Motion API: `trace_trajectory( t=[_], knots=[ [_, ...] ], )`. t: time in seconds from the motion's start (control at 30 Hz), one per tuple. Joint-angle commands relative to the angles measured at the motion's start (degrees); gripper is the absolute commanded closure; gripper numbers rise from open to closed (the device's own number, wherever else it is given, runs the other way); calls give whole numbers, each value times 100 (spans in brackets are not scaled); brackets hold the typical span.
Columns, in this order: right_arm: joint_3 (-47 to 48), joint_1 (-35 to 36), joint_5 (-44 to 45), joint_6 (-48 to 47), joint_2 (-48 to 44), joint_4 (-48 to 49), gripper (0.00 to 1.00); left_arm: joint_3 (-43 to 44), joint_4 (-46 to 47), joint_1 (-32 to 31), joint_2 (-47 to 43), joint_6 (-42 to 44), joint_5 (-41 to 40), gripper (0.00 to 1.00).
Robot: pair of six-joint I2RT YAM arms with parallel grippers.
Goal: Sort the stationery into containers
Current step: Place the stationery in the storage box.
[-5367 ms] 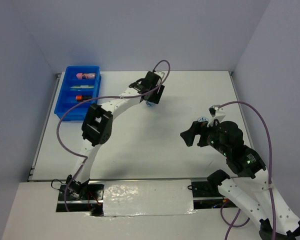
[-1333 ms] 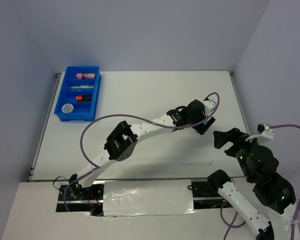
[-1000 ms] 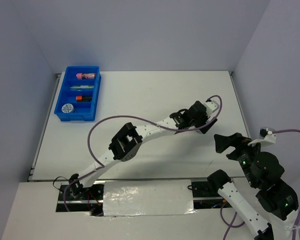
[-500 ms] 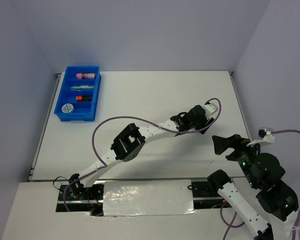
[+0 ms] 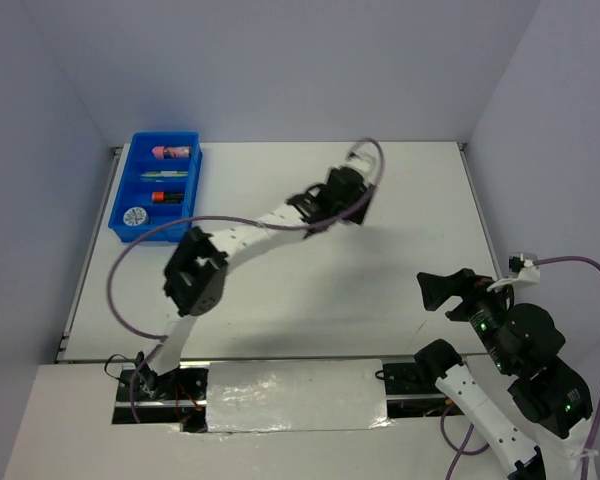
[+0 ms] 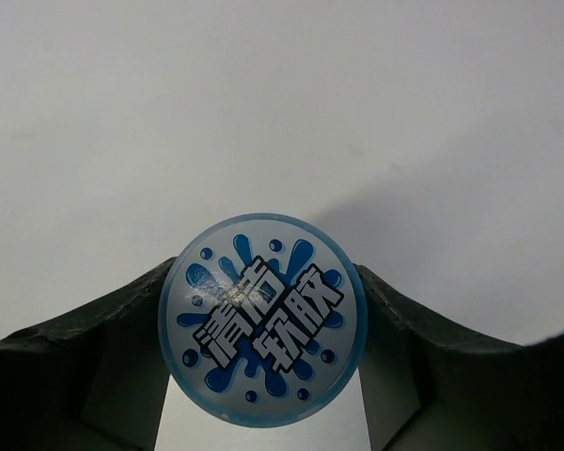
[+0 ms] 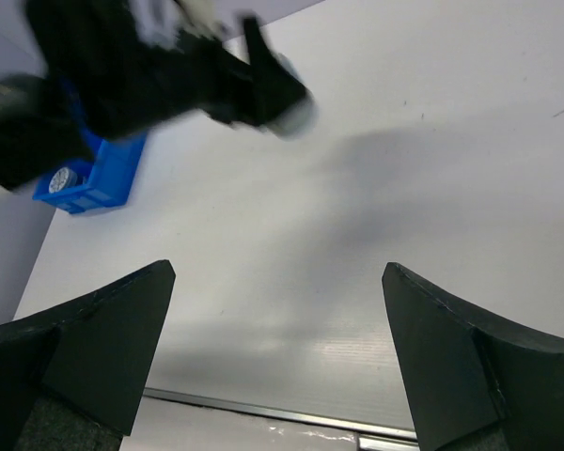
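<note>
Now that the second disc (image 6: 262, 319) is off the counter (image 5: 310, 290) and pinched across its rim by the jaws of the left gripper (image 5: 342, 196), I take the pick as done. Half a second ago that arm was stretched far right, close to the right gripper (image 7: 277, 310). It has since swung back toward the middle rear of the counter, with the disc held in the air, printed face up.

The right gripper hangs at the near right, jaws spread and empty, well apart from the load.

The blue tray (image 5: 122, 190) sits at the far left, with the matching disc (image 5: 135, 215) in its nearest compartment. I judge the remaining work to be a carry leftward and a release beside it. I see no other stationery loose on the counter, so this looks like the last piece.
</note>
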Motion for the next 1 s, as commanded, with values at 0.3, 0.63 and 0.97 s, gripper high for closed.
trace_trajectory(
  t=[0.3,0.63,0.97],
  knots=[
    [-681,-17,-848,-7,198,1190,0,-1334,-2412,4696,-2707,-2018,-242,100],
    [-734,-17,-1192,-341,515,1384,0,-2125,-2333,5315,-2752,-2149,-188,100],
    [-769,-8,-1253,-455,655,1446,0,-2592,-1893,5438,-2664,-2387,-294,100]
  ],
)
